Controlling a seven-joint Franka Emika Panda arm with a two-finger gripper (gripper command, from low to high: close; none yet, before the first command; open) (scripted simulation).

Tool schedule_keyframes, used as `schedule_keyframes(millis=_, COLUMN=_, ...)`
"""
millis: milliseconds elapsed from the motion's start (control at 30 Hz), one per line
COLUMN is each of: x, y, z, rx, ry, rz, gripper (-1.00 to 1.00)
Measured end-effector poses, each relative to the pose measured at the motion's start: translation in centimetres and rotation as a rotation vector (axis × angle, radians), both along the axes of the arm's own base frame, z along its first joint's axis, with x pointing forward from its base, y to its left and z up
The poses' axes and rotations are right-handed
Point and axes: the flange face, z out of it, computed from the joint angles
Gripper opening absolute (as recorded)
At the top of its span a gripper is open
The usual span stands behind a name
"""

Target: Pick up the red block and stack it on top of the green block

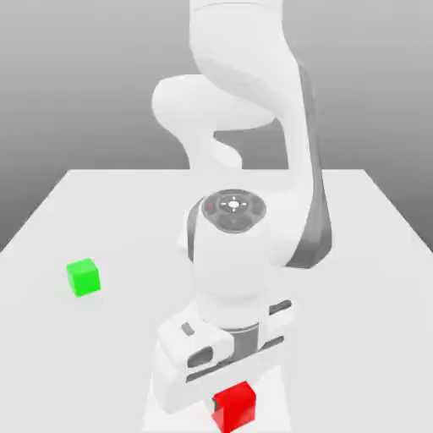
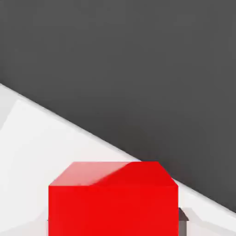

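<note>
You have here two cubes in total: one is the red block and one is the green block. For carrying them, you have one table. You have also one robot arm, and on it one end effector.

One block in hand, another block behind
</note>
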Motion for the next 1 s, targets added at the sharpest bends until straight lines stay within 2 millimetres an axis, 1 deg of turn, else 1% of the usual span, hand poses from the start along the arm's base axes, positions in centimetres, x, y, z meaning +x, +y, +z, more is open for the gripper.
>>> schedule_keyframes(millis=33, x=0.0, y=0.0, z=0.4, rx=0.000, ry=0.000, rz=0.000, gripper=-1.00)
schedule_keyframes(millis=67, x=0.1, y=0.0, z=1.2, rx=0.000, ry=0.000, rz=0.001, gripper=-1.00)
schedule_keyframes(millis=167, x=0.1, y=0.0, z=4.7, rx=0.000, ry=0.000, rz=0.001, gripper=-1.00)
schedule_keyframes(millis=200, x=-0.1, y=-0.4, z=5.9, rx=-0.002, ry=-0.001, rz=-0.010, gripper=-1.00)
schedule_keyframes(millis=233, x=-0.5, y=-2.3, z=6.8, rx=-0.012, ry=-0.003, rz=-0.056, gripper=-1.00)
schedule_keyframes(millis=300, x=-1.9, y=-7.0, z=8.4, rx=-0.036, ry=-0.007, rz=-0.177, gripper=-1.00)
schedule_keyframes(millis=367, x=-4.4, y=-13.4, z=9.6, rx=-0.056, ry=-0.008, rz=-0.349, gripper=-1.00)
schedule_keyframes(millis=433, x=-7.6, y=-18.2, z=10.6, rx=-0.070, ry=-0.008, rz=-0.501, gripper=-1.00)
schedule_keyframes(millis=467, x=-9.2, y=-20.0, z=11.0, rx=-0.075, ry=-0.007, rz=-0.568, gripper=-1.00)
schedule_keyframes(millis=500, x=-10.6, y=-21.2, z=11.3, rx=-0.078, ry=-0.007, rz=-0.622, gripper=-1.00)
schedule_keyframes(millis=567, x=-13.7, y=-23.3, z=11.7, rx=-0.080, ry=-0.006, rz=-0.731, gripper=-1.00)
schedule_keyframes(millis=633, x=-17.2, y=-25.5, z=11.9, rx=-0.076, ry=-0.004, rz=-0.856, gripper=-1.00)
schedule_keyframes(millis=733, x=-22.6, y=-27.8, z=11.6, rx=-0.060, ry=0.000, rz=-1.048, gripper=-1.00)
schedule_keyframes(millis=800, x=-26.1, y=-28.6, z=11.2, rx=-0.041, ry=0.001, rz=-1.172, gripper=-1.00)
schedule_keyframes(millis=867, x=-29.3, y=-28.8, z=10.6, rx=-0.017, ry=0.000, rz=-1.292, gripper=-1.00)
schedule_keyframes(millis=900, x=-30.2, y=-28.7, z=10.3, rx=-0.003, ry=0.001, rz=-1.329, gripper=-1.00)
schedule_keyframes(millis=933, x=-30.5, y=-28.6, z=9.9, rx=0.011, ry=0.003, rz=-1.346, gripper=-1.00)
schedule_keyframes(millis=1000, x=-30.5, y=-28.4, z=9.1, rx=0.036, ry=0.007, rz=-1.354, gripper=-1.00)
